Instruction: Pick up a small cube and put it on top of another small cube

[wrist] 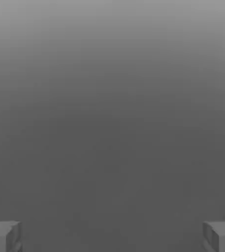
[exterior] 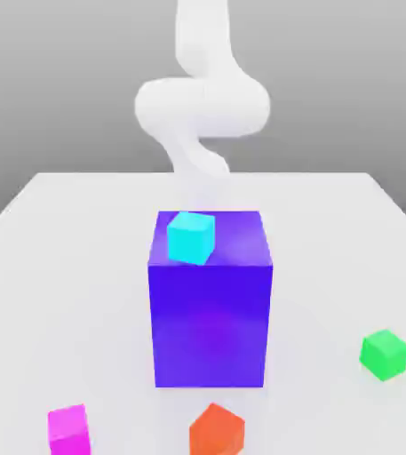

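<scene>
arm (exterior: 202, 98) stood at the far side of the table (exterior: 55, 258), raised behind the big blue-purple block (exterior: 210, 311). gripper (wrist: 112, 236) spread wide, fingertips (wrist: 3, 235) far apart, nothing between them. pink cube (exterior: 69, 430) sat at the near edge toward the exterior view's left; green cube (exterior: 385, 354) well apart, toward its right. cyan cube (exterior: 191, 236) rested on the block, orange cube (exterior: 216, 431) near in front. judged best to pass clear of the block, descend straight over pink, jaws square to its faces.

Exterior view faces the arm (exterior: 202, 98) across the table (exterior: 64, 249)
</scene>
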Robot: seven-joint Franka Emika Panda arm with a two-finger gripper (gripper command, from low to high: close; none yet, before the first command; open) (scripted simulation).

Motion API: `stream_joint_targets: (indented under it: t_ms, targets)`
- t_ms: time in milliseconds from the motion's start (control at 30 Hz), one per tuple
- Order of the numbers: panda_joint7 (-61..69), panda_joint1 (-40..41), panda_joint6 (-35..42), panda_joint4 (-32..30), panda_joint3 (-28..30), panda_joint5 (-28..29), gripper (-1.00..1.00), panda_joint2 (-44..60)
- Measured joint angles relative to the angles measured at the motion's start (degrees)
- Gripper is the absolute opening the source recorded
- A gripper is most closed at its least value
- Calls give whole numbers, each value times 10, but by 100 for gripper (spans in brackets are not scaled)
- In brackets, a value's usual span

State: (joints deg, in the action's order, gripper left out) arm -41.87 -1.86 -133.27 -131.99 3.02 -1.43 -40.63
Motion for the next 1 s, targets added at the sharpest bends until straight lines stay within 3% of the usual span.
stream_joint_targets:
  t_ms: [367,667,1000]
  targets:
    - [194,-60,-65,-9,119,-88,0,232]
    - [352,-46,-118,-16,157,-161,0,419]
    - [455,-3,-197,-27,169,-146,0,602]
